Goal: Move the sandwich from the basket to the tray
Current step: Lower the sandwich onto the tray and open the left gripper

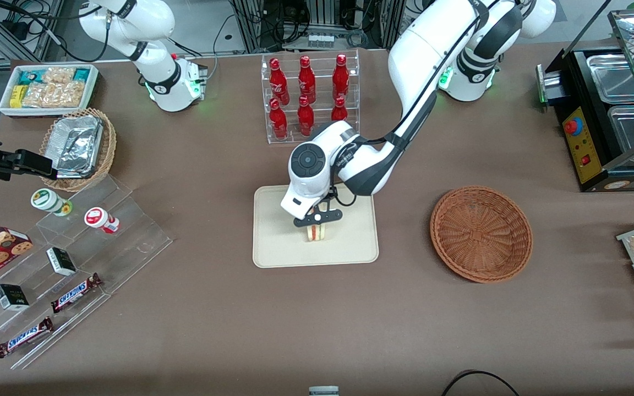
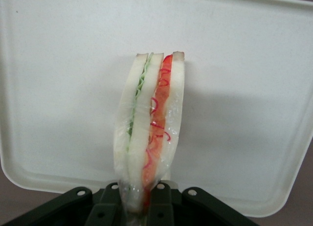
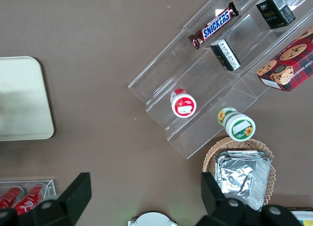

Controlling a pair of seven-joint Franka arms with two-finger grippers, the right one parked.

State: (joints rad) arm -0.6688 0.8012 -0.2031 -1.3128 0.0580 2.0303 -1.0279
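**Sandwich over tray, pincer clamped on it**

Going left to right in the front view: tray (image 1: 278,242) mid-desk, then pincer (image 1: 317,218) above it, then basket (image 1: 481,233) toward the working arm's end, nothing in it. Pincer is pinching the sandwich (image 1: 315,232), which hangs directly below the fingers, over the tray's middle. Wrist view: sandwich (image 2: 149,133) on edge, long axis running straight out from the pincer (image 2: 142,206), cut layers facing the camera, tray (image 2: 254,89) behind it. Can't tell if it touches the tray. Judgement: only lowering and release remain. Tray surface is flat and bare, with room all round. Released on edge, the wedge may tip over.
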